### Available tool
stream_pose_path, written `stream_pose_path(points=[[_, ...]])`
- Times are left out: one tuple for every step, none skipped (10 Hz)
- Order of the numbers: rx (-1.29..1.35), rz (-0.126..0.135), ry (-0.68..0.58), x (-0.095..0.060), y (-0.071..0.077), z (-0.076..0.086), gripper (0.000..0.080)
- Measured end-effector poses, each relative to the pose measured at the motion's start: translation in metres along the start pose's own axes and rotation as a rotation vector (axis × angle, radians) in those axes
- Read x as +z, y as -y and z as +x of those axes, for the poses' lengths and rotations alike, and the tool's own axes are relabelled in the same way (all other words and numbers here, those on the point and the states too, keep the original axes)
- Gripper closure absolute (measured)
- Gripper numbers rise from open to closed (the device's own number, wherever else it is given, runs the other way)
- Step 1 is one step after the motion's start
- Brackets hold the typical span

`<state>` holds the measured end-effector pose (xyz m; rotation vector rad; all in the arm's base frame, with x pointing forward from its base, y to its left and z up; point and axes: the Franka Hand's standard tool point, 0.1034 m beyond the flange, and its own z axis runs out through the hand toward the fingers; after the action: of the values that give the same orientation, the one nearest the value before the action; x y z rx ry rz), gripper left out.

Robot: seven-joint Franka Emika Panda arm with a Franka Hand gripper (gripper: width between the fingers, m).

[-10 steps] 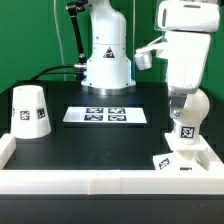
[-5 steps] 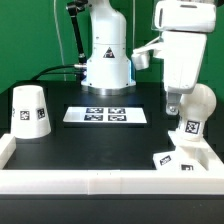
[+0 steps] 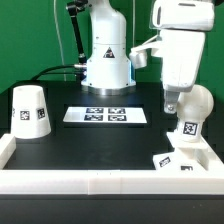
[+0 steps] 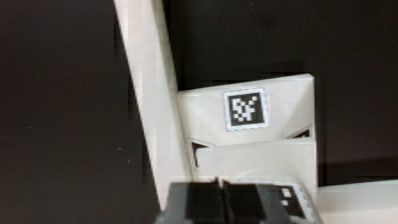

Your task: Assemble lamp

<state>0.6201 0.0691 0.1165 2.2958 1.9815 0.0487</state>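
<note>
The white bulb (image 3: 194, 108) stands tilted at the exterior view's right, round head up and tagged neck down. It is on top of the small square base (image 3: 168, 159) in the front right corner. My gripper (image 3: 172, 108) hangs close against the bulb's left side. In the wrist view the gripper (image 4: 224, 190) has its jaws together with nothing between them, above the tagged base (image 4: 247, 108). The bulb shows only partly in the wrist view. The cup-shaped shade (image 3: 30, 110) stands mouth down at the far left.
The marker board (image 3: 105, 116) lies flat in the middle of the black table. A white wall (image 3: 100, 183) runs along the front and the sides; it also shows in the wrist view (image 4: 150, 80). The arm's white pedestal (image 3: 106, 62) stands at the back.
The arm has shifted slightly toward the exterior view's left. The bulb shows more fully and its head leans a little further right.
</note>
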Motion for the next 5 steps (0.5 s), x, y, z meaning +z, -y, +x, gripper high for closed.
stream_pose_path(points=[[-0.013, 0.001, 0.001, 0.0010, 0.0001, -0.0038, 0.0794], [-0.016, 0.001, 0.001, 0.0004, -0.0006, -0.0053, 0.0794], [-0.017, -0.002, 0.000, -0.0016, -0.0011, -0.0041, 0.0636], [-0.017, -0.004, -0.002, -0.0035, -0.0014, -0.0026, 0.0451], [-0.015, -0.006, -0.003, -0.0046, -0.0020, -0.0029, 0.0451]])
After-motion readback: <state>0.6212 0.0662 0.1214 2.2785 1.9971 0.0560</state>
